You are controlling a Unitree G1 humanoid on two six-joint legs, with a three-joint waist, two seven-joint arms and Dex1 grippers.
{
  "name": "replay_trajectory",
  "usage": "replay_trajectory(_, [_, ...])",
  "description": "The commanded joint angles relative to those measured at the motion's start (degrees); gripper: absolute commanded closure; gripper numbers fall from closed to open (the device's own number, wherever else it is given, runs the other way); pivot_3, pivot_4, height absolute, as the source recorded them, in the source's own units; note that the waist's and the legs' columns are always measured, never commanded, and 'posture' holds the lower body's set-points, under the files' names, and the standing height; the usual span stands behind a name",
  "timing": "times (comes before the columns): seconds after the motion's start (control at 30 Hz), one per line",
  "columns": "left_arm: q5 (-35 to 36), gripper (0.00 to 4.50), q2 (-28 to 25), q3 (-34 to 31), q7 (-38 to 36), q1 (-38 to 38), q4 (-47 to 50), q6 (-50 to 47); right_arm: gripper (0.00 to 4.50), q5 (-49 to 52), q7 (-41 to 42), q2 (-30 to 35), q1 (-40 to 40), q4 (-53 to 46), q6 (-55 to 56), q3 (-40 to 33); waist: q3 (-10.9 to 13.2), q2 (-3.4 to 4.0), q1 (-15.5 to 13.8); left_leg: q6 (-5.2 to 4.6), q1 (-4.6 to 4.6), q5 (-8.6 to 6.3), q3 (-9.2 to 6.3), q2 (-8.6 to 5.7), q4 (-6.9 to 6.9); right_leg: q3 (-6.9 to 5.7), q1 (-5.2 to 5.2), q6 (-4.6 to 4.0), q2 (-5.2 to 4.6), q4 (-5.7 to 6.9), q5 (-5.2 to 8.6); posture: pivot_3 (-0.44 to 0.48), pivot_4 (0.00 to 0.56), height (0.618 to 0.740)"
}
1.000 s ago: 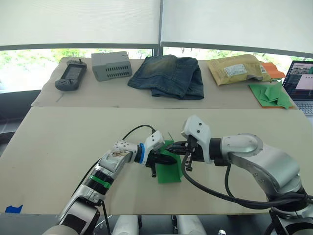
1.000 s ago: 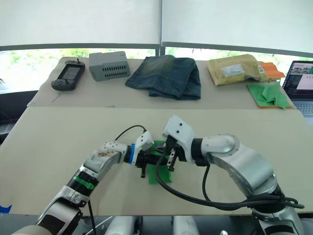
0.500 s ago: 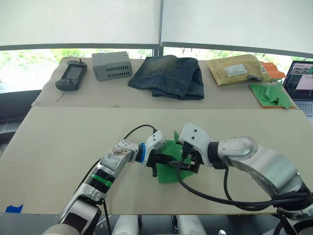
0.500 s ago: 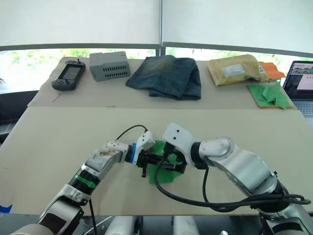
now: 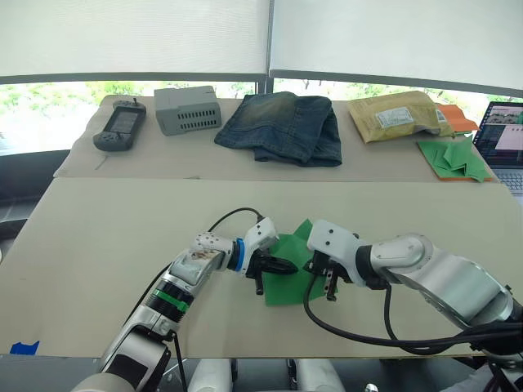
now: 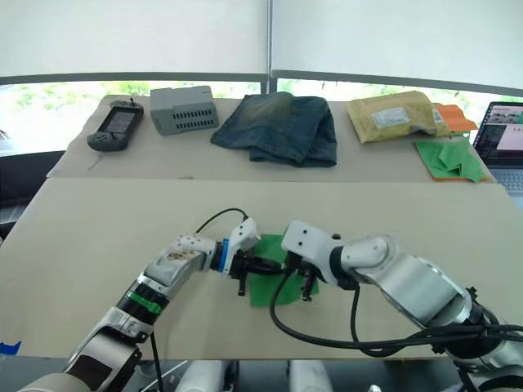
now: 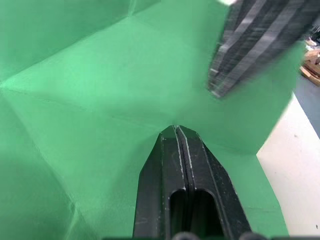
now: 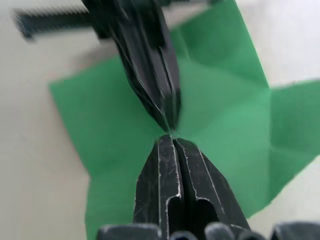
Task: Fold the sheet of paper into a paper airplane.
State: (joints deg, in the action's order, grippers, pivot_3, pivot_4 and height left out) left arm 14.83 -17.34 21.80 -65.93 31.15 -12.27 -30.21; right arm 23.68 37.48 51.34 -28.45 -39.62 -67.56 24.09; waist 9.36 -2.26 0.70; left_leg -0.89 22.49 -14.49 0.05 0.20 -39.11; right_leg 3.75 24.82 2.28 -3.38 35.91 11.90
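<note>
The sheet of paper (image 5: 286, 290) lies bright green and creased on the near table, partly spread, with one corner pointing away from me. My left gripper (image 5: 288, 265) is shut, its fingertips pressed down on the sheet's middle (image 7: 100, 100). My right gripper (image 5: 319, 276) is also shut and comes in from the right, its tips resting on the sheet (image 8: 225, 115) almost nose to nose with the left one. In the right wrist view the left gripper's fingers (image 8: 150, 75) show just beyond my own. No paper airplane shape shows.
On the far table stand a handheld controller (image 5: 119, 125), a grey box (image 5: 187, 109), folded jeans (image 5: 285, 126), a yellow padded envelope (image 5: 394, 114), orange paper (image 5: 454, 118), a pile of green folded papers (image 5: 452, 158) and a laptop (image 5: 500, 143). Blue tape (image 5: 23, 348) marks the near left corner.
My right gripper has dropped and slid to the right across the sheet. The sheet's far right part now lies spread wider. The left gripper has stayed in place.
</note>
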Motion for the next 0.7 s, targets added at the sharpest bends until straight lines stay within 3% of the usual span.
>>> replay_trajectory(0.03, [-0.12, 4.50, 0.14, 0.23, -0.19, -0.32, 0.48, 0.20, 4.46, -0.42, 0.74, 1.24, 0.91, -0.34, 1.43, -2.69, 0.00, 0.00, 0.00, 0.00, 0.00, 0.00, 0.00, 0.01, 0.00, 0.00, 0.00, 0.00, 0.00, 0.00, 0.00, 0.000, 0.150, 0.728])
replay_trajectory(0.2, [-0.08, 4.50, -0.87, -0.35, -0.46, -0.51, 0.91, 0.58, 4.46, -1.35, 0.77, 1.83, 4.41, 1.20, 3.40, -4.05, 0.00, 0.00, 0.03, 0.00, 0.01, 0.00, 0.00, 0.00, 0.00, 0.00, 0.00, 0.01, 0.00, -0.01, 0.00, 0.000, 0.150, 0.728])
replay_trajectory(0.47, [0.77, 4.50, -2.00, -2.00, -0.13, -1.29, 2.85, 0.56, 4.46, -5.36, -0.76, -2.73, 10.47, 8.71, 10.17, -2.28, -0.01, -0.01, 0.55, -0.01, -0.16, 0.00, 0.05, 0.11, 0.01, 0.03, -0.12, 0.01, 0.12, 0.02, 0.01, 0.000, 0.150, 0.728])
replay_trajectory(0.7, [2.34, 4.50, -2.35, -2.97, 1.41, -2.63, 7.31, -2.32, 4.46, -6.20, -1.80, -5.08, 13.79, 9.43, 10.25, -3.74, -0.02, -0.03, 0.66, -0.01, -0.49, 0.00, 0.03, 0.27, 0.05, 0.00, -0.52, 0.00, 0.21, -0.04, 0.03, 0.000, 0.150, 0.728])
